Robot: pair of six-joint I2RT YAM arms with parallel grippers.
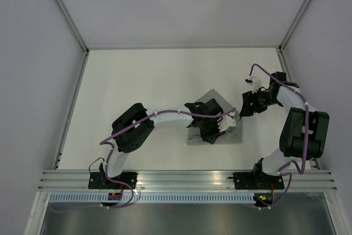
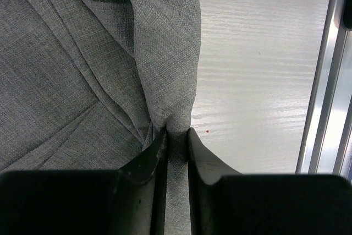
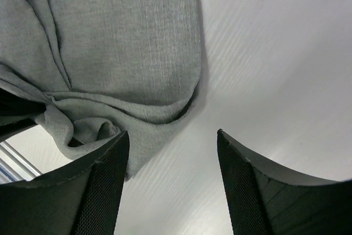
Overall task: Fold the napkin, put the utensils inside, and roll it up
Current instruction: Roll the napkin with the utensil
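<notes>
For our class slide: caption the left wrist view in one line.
Left gripper shut on a fold of grey napkin, white table beside it.

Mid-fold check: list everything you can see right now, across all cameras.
napkin: one, grey, mid-table, bunched and partly folded
utensils: none visible in any view
table: one, white, under the napkin
frame rails: several, silver, along the table's edges
left gripper: one, black, shut on a napkin fold
right gripper: one, black, open, beside the napkin's edge, holding nothing
</notes>
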